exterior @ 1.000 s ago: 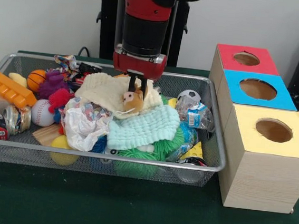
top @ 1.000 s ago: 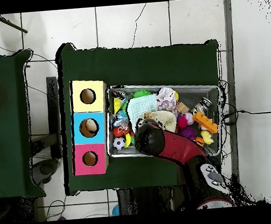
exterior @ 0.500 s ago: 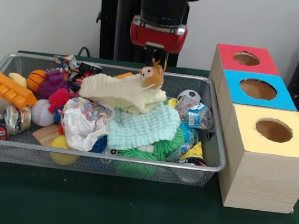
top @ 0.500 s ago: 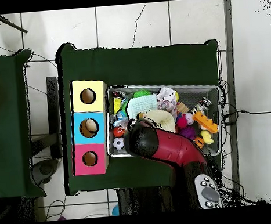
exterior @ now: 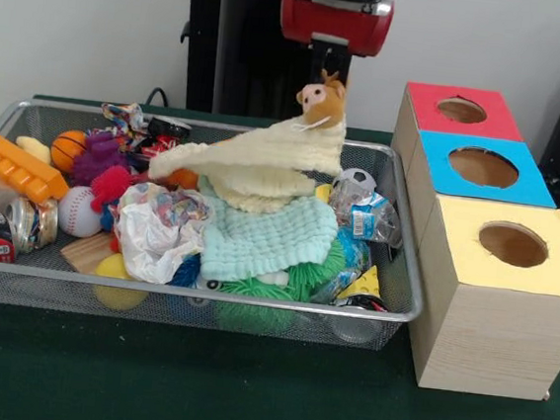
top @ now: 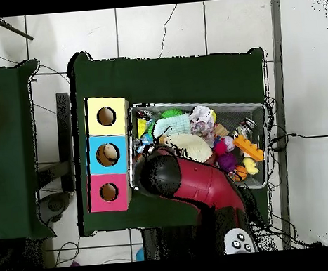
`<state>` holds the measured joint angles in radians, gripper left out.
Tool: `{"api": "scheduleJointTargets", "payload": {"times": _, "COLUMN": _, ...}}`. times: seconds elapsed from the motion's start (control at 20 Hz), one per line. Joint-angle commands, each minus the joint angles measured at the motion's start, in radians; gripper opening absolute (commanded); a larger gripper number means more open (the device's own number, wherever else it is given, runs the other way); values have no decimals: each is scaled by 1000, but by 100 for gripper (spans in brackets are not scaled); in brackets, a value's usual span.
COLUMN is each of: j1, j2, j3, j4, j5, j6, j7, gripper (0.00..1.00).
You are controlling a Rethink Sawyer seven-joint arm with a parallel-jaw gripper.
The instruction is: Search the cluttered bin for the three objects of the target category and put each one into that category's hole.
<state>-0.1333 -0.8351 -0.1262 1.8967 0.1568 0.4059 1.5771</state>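
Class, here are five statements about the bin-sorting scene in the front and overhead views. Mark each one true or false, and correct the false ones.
1. The gripper holds a small brown animal toy above the bin. True.
2. A cream cloth hangs from the lifted toy. True.
3. The yellow-topped box stands farthest from the camera in the front view. False: the red-topped box is farthest, and the yellow one is nearest.
4. The mint-green knitted cloth is lifted clear of the wire bin. False: it lies on the pile.
5. The baseball lies beside the boxes. False: it lies near the bin's opposite end.
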Motion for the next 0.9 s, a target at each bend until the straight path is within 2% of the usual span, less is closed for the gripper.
{"api": "scheduleJointTargets", "payload": {"times": 0.05, "j1": 62, "j2": -19, "j3": -24, "j4": 7, "j5": 72, "j6": 126, "j7": 307, "gripper": 0}}
{"api": "scheduleJointTargets", "payload": {"times": 0.55, "j1": 89, "j2": -19, "j3": -55, "j4": -3, "j5": 121, "j6": 124, "j7": 288, "gripper": 0}}
{"api": "scheduleJointTargets", "payload": {"times": 0.6, "j1": 88, "j2": -19, "j3": -54, "j4": 2, "j5": 129, "j6": 115, "j7": 275, "gripper": 100}}
{"api": "scheduleJointTargets", "payload": {"times": 0.75, "j1": 49, "j2": -28, "j3": -21, "j4": 31, "j5": 134, "j6": 78, "j7": 231, "gripper": 100}}
{"api": "scheduleJointTargets", "payload": {"times": 0.9, "j1": -71, "j2": -33, "j3": 52, "j4": 88, "j5": 103, "j6": -27, "j7": 102, "gripper": 100}}
